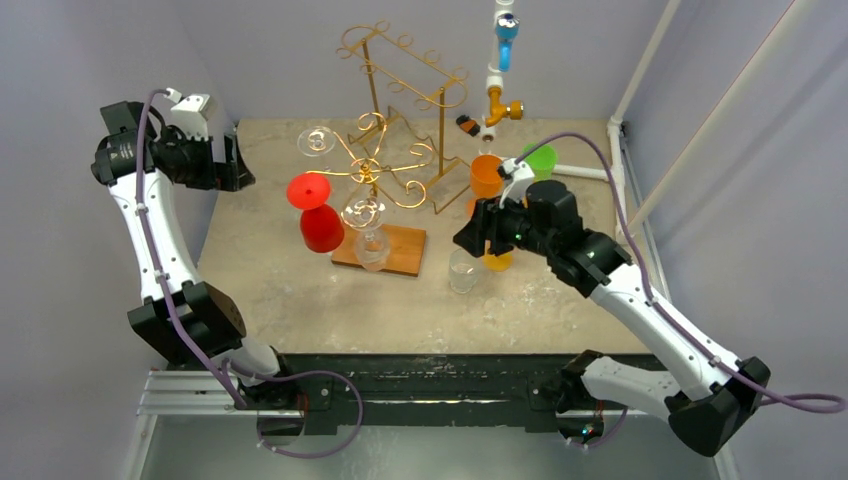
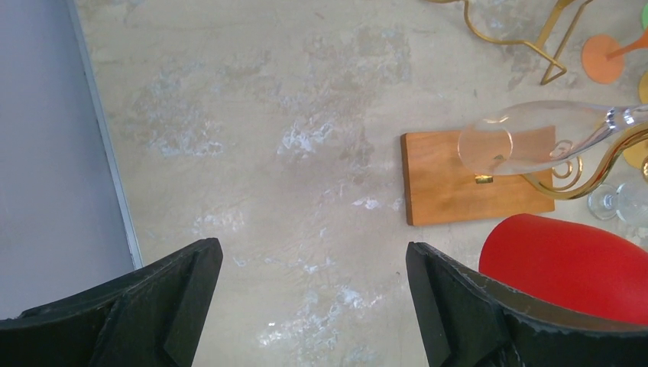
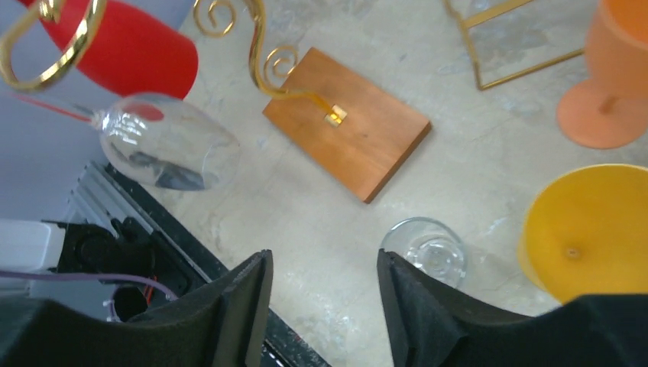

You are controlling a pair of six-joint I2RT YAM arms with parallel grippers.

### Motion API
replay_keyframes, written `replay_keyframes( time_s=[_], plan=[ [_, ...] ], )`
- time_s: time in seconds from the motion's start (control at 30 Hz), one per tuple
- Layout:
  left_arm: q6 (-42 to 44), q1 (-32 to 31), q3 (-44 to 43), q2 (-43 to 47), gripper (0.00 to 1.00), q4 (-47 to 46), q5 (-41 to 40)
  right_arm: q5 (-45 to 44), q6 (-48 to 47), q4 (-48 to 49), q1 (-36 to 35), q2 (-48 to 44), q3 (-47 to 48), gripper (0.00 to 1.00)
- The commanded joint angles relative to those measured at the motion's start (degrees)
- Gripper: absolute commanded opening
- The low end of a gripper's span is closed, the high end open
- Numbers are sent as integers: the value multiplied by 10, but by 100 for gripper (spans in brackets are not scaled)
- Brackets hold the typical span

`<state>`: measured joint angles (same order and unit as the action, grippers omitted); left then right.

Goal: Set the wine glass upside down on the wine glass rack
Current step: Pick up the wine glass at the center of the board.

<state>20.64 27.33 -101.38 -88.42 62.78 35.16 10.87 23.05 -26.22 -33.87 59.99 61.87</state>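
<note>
Table (image 1: 290, 290): rack (image 1: 372, 168) stands mid-way on its base (image 1: 400, 250), with the red glass (image 1: 320, 225) and hung clear glass (image 1: 368, 240) bowl-down on it. Your left gripper (image 2: 313, 260) gapes wide, empty, far left, out of the way. Right gripper (image 3: 321, 264) is part-open and empty, and hovers by the upright glass (image 3: 424, 251), just beside one finger, not between. Likely lining up a grab.

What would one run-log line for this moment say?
left claw: open, empty | right claw: open, near standing clear glass, no grip | rack: red glass and clear hanging glass upside down
</note>
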Motion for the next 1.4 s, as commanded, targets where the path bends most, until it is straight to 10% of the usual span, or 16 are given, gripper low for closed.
replay_keyframes(
  time_s=[0.0,0.17,0.83,1.37],
  plan=[
    [3,7,21,22,100,18,-45,-41,28,74,-73,6,-42,55],
    [29,17,49,23,100,18,-83,-77,85,153,-129,20,-106,29],
    [75,26,67,46,100,28,-67,-203,7,-27,-9,58,16,47],
    [87,26,47,75,100,25,-52,-249,-29,-36,-2,139,27,41]
  ],
)
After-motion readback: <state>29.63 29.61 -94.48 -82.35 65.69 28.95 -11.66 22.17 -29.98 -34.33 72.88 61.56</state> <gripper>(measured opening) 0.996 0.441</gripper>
